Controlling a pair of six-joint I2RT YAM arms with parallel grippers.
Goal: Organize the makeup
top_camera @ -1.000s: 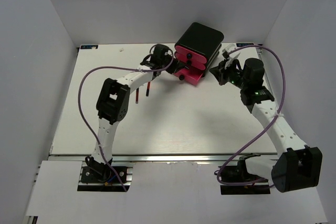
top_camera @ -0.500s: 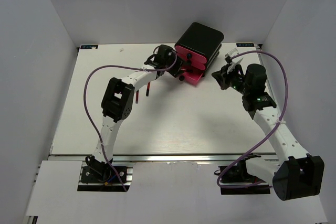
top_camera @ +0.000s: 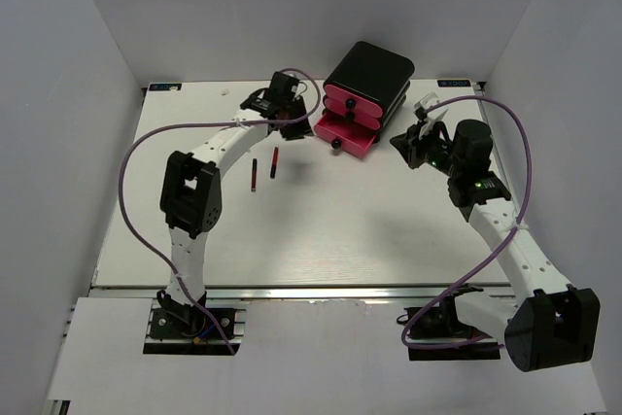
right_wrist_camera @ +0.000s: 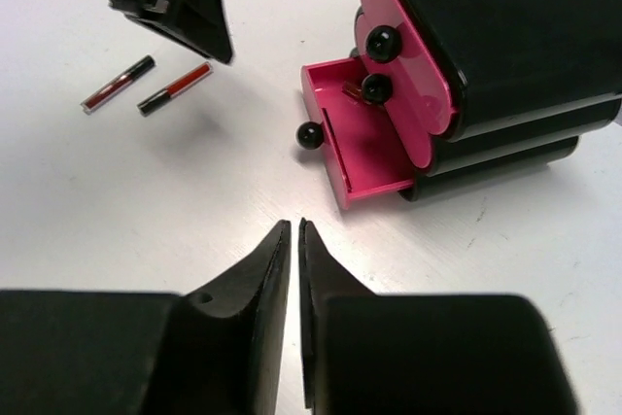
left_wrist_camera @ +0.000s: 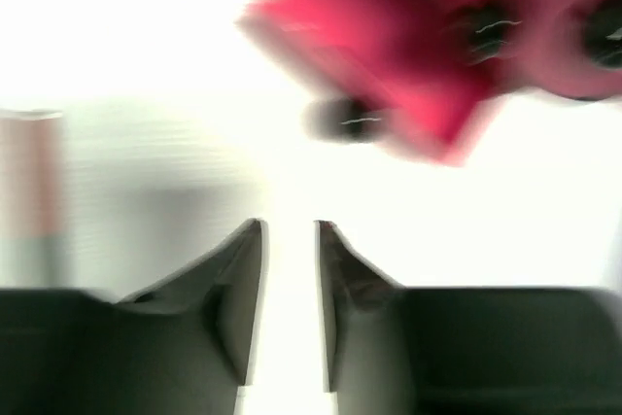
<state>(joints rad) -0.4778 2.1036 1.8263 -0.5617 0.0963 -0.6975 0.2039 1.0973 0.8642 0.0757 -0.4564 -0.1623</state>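
Observation:
Two thin makeup sticks, each part dark (top_camera: 254,174) and part red (top_camera: 275,163), lie side by side on the table left of the box; they also show in the right wrist view, dark (right_wrist_camera: 119,84) and red (right_wrist_camera: 175,88). My left gripper (top_camera: 294,126) hovers just above and behind them, left of the open bottom drawer (top_camera: 345,135). Its jaws stand a narrow gap apart with nothing between them (left_wrist_camera: 290,230). A small brownish item (right_wrist_camera: 353,92) lies at the back of the open drawer (right_wrist_camera: 364,143). My right gripper (top_camera: 401,141) is shut and empty (right_wrist_camera: 293,228), right of the drawer.
The black box (top_camera: 369,73) with three pink drawers stands at the back middle; its upper two drawers are shut. A blurred beige-pink shape (left_wrist_camera: 29,177) shows at the left edge of the left wrist view. White walls enclose the table.
My left gripper has drawn back from the front of the open drawer to the left, above the two sticks. The right arm has shifted slightly toward the front.

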